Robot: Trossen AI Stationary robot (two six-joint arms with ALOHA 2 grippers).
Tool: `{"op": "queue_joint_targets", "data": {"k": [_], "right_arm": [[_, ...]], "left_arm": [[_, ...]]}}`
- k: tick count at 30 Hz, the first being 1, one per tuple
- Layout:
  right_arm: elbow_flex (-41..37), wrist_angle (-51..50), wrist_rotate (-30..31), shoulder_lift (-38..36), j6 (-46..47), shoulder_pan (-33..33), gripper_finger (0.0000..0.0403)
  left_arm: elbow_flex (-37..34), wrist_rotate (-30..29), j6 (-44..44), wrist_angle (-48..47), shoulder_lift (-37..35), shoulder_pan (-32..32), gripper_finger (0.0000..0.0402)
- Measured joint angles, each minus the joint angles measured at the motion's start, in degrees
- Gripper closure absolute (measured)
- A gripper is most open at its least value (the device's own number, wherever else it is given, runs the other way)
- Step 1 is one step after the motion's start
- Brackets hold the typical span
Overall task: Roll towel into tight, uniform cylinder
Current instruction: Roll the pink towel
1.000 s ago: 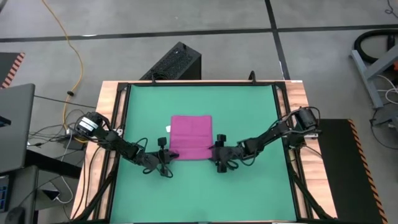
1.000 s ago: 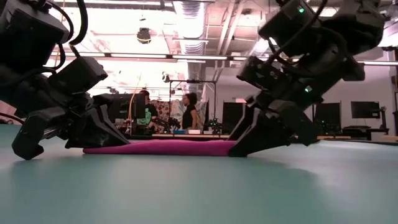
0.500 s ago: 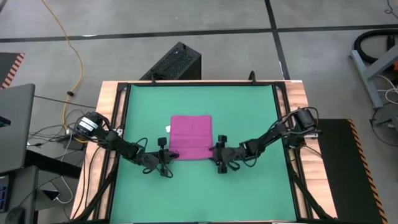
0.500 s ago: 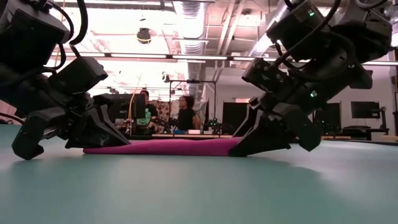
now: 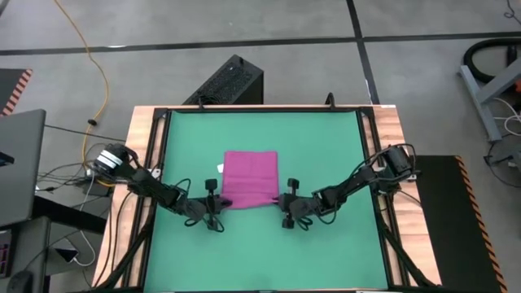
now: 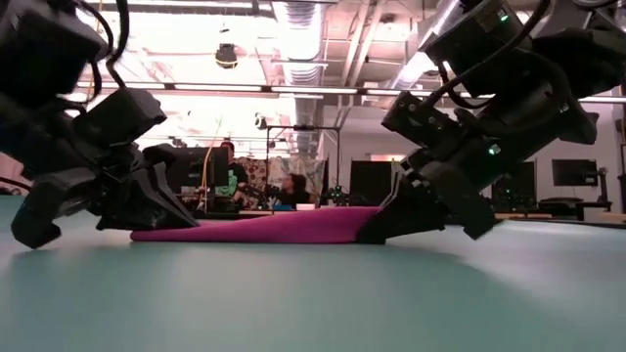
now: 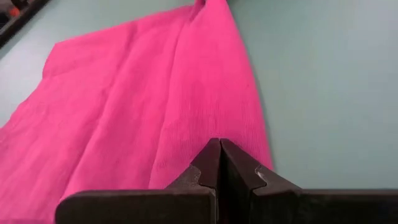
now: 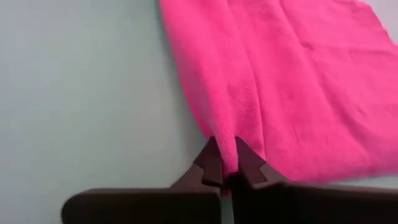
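A wooden-edged tabletop (image 5: 389, 122) is covered by a large green mat (image 5: 326, 155) inside a black frame, seen from straight above. On the mat, slightly toward the far side of its centre, lies a magenta-pink towel (image 5: 249, 177), mostly flat, with a small white tag (image 5: 218, 168) sticking out at its left edge. Two dark arms reach in from either side and meet the towel's near edge. The left hand (image 5: 213, 203) sits at the towel's near left corner; its wrist camera shows the two fingers (image 7: 205, 171) pressed together with pink cloth right at their tips, so it appears closed on the towel's edge. The right hand (image 5: 286, 203) sits at the near right corner, and its wrist camera shows the fingers (image 8: 211, 163) pinched tight on a raised fold of the cloth (the fabric bunches into a ridge running away from the tips). From table height, the towel (image 6: 264, 229) is a low pink strip that rises slightly toward the right hand (image 6: 377, 230), while the end by the left hand (image 6: 147, 220) lies flat on the mat (image 6: 313, 293). Far behind the tabletop, in a brightly lit workshop, two people (image 6: 227, 181) are at a bench.
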Motion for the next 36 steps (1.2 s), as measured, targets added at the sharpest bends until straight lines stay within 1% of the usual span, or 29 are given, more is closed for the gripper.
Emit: {"op": "queue_joint_targets", "data": {"k": [5, 8, 10, 12, 13, 17, 19, 22, 24, 27, 30, 36], "right_arm": [[0.14, -0.19, -1.57, -0.02, 9.28, 1.00, 0.0384], [0.31, -0.40, -4.32, -0.13, 13.93, 0.86, 0.0386], [0.33, -0.28, -6.45, -0.21, 16.88, 0.81, 0.0386], [0.37, 0.09, -8.55, -0.24, 19.97, 0.73, 0.0386], [0.37, 0.52, -9.80, -0.24, 21.56, 0.73, 0.0386], [0.37, 2.36, -16.75, -0.24, 28.70, -0.23, 0.0386], [0.37, 3.46, -20.37, -0.21, 32.95, -0.92, 0.0386], [0.48, 4.03, -23.19, -0.29, 37.89, -1.99, 0.0386], [0.48, 5.52, -23.97, -0.35, 41.41, -2.32, 0.0386], [0.91, 6.39, -25.31, -0.94, 46.02, -2.41, 0.0385], [1.79, 3.99, -27.38, -2.77, 51.13, -2.25, 0.0385], [1.76, -2.16, -26.34, -7.26, 57.23, -1.23, 0.0385]], "left_arm": [[-0.02, -0.59, 2.71, -0.71, -6.67, -1.18, 0.0401], [0.07, -4.41, 7.35, -0.62, -10.71, -1.37, 0.0401], [0.07, -7.26, 11.99, -0.71, -12.24, -0.68, 0.0401], [0.11, -7.66, 15.41, -0.02, -12.99, 0.76, 0.0401], [0.17, -6.80, 16.24, 0.01, -12.99, 1.67, 0.0401], [0.17, 0.68, 16.32, -1.61, -11.50, 4.99, 0.0401], [0.17, 1.95, 16.77, -1.52, -10.33, 6.12, 0.0402], [0.17, 3.11, 18.00, -1.62, -8.52, 7.95, 0.0401], [0.21, 5.84, 18.23, -1.51, -6.92, 9.51, 0.0401], [0.25, 11.52, 18.60, -0.70, -4.38, 12.18, 0.0401], [0.35, 16.54, 19.41, 1.27, -2.00, 14.84, 0.0401], [0.37, 24.06, 17.03, 1.47, -0.91, 18.14, 0.0401]]}}
